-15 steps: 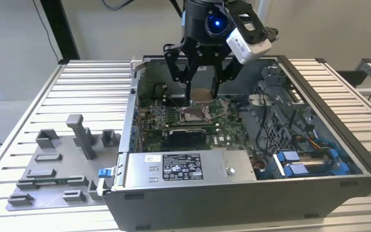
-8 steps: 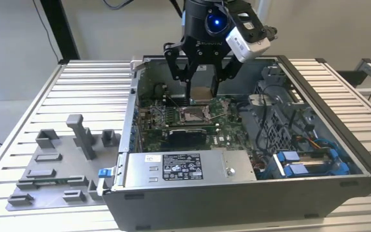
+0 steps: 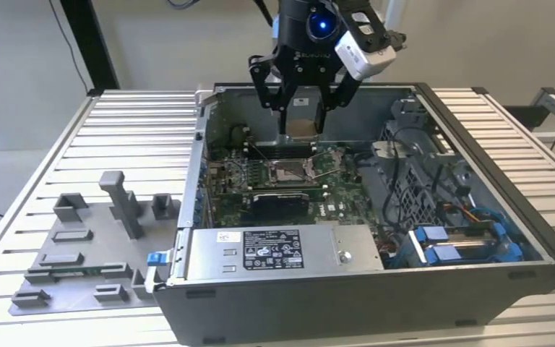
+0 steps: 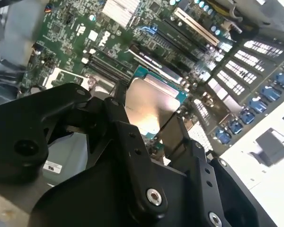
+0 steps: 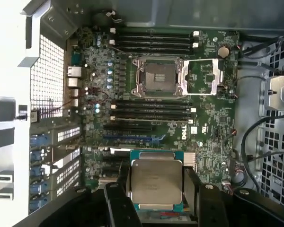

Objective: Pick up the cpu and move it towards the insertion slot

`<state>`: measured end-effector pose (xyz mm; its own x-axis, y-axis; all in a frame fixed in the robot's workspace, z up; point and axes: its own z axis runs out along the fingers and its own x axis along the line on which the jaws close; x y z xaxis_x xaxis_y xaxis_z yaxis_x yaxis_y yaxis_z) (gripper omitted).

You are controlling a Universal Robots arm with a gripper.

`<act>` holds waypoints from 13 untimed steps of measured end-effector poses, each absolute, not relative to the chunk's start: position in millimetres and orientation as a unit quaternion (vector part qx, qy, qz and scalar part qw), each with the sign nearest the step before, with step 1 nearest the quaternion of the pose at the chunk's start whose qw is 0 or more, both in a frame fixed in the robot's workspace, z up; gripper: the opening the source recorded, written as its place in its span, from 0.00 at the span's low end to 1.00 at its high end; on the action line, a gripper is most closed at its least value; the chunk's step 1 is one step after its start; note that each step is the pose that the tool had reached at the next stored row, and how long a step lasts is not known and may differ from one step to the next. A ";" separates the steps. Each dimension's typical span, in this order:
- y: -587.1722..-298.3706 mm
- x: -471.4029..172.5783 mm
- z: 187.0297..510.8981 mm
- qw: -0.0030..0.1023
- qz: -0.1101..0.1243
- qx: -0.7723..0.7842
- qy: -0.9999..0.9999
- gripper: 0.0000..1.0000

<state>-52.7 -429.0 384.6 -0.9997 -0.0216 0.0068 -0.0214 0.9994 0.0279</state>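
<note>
The cpu (image 5: pixel 155 182), a thin square chip with a silvery face and a green rim, sits flat between the black fingers of my gripper (image 5: pixel 156 187), which is shut on its two sides. In the second wrist view the cpu (image 4: pixel 149 101) hangs above the green board. In the exterior view my gripper (image 3: pixel 302 119) holds the cpu (image 3: pixel 300 114) high over the open computer case. The insertion slot (image 5: pixel 157 75) is a square metal-framed socket with a dull centre on the motherboard, its hinged frame (image 5: pixel 202 78) folded open beside it. In the exterior view the insertion slot (image 3: pixel 287 170) lies below and a little farther back than the gripper.
The open computer case (image 3: pixel 470 123) has tall metal walls around the motherboard (image 5: pixel 213 127). A silver power supply (image 3: pixel 277 249) lies at its near side and blue drive cages (image 3: pixel 461 242) at the exterior view's right. Grey plastic fixture blocks (image 3: pixel 95 238) stand on the slatted table at the exterior view's left.
</note>
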 end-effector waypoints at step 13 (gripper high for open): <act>-382.5 -48.5 381.1 0.004 -0.014 0.011 -1.000 0.00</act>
